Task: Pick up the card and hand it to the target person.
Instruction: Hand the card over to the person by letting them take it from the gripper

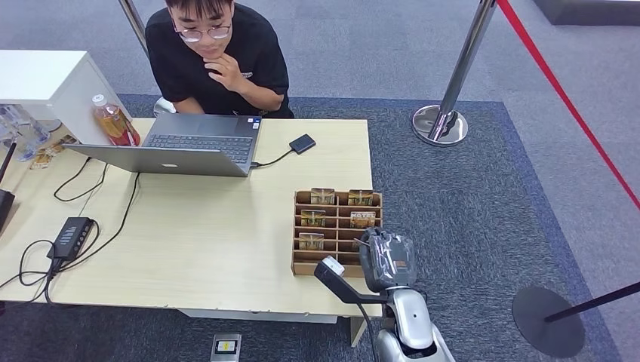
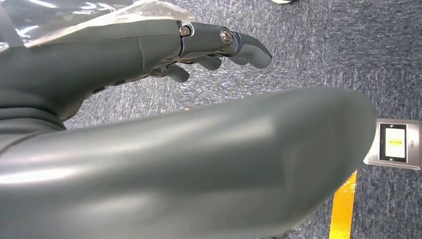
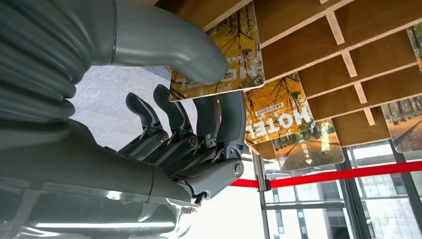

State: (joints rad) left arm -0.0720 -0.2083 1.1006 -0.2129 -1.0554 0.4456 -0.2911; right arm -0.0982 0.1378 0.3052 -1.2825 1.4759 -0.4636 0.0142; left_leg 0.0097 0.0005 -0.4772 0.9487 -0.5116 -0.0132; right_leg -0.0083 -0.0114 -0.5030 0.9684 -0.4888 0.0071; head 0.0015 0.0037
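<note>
Grey-fingered right hand pinches a yellow autumn-print hotel card between thumb and fingers, at the wooden compartmented card tray on the pale desk. From the head camera the hand covers that card. Left hand hangs over blue carpet, fingers loosely apart, holding nothing.

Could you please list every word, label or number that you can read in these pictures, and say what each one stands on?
"HOTEL": on the yellow autumn-tree card in the wooden card holder, seen upside down in the right wrist view.
Card at the right hand's thumb: large letters partly hidden, not readable.
Small white print on both cards: too small to read.
Yellow label on the floor box: blurred.
Bottle label: too small.
</note>
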